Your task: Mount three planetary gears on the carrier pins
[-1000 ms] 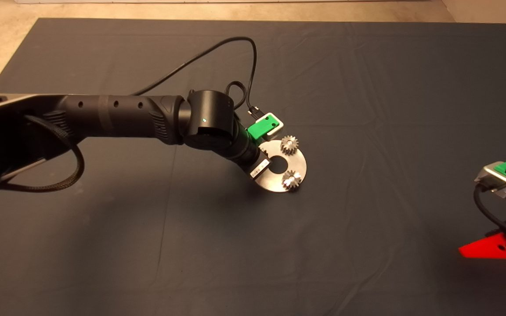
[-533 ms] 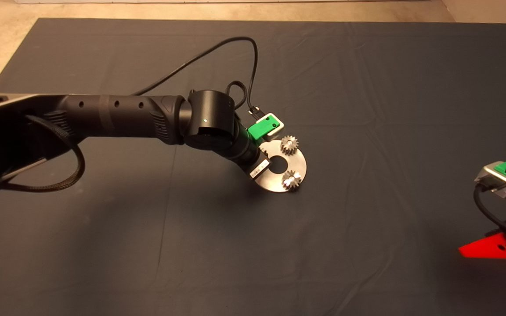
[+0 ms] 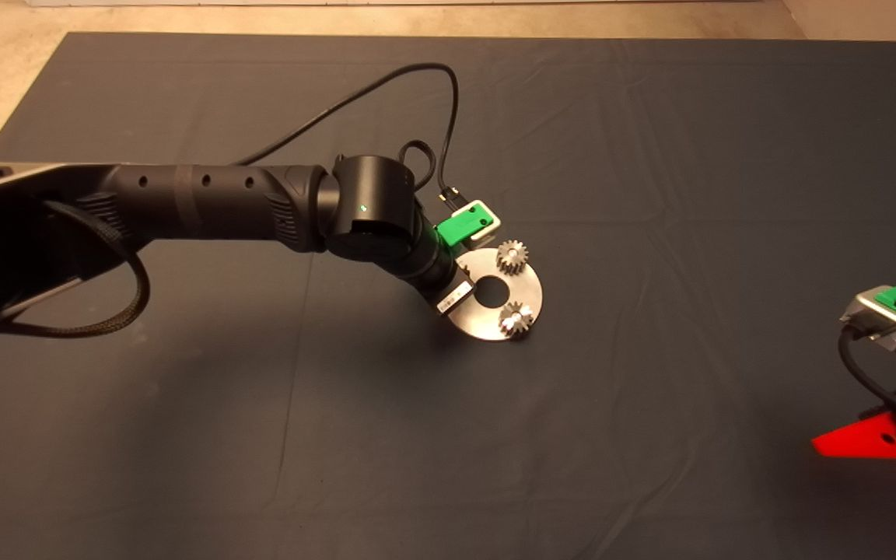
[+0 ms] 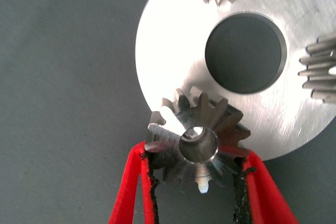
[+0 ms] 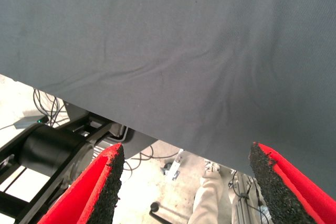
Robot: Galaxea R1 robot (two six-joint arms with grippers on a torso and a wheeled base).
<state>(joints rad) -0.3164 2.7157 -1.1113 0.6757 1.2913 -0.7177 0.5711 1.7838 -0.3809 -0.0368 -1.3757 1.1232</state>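
From the head view, I see the left arm reaching across the dark mat to the flat silver disc, which I use as my landmark. Two planetary gears sit on the disc near its rim, faces up and bores vertical, one on the far side of the centre hole and one on the near side. The left gripper is hidden under its wrist at the disc's edge on the arm's side. The right gripper waits at the mat's lower right edge, well apart from the disc.

In the left wrist view, the left gripper is clamped on the third gear, a pad pressing each flank of its teeth. That gear overhangs the disc's rim, its bore pointing straight at the camera with a silvery pin tip showing inside it. The two other gears peek in beyond the centre hole.

In the right wrist view, the right gripper hangs spread wide and empty over the mat's edge, with a person's leg on the floor beyond.
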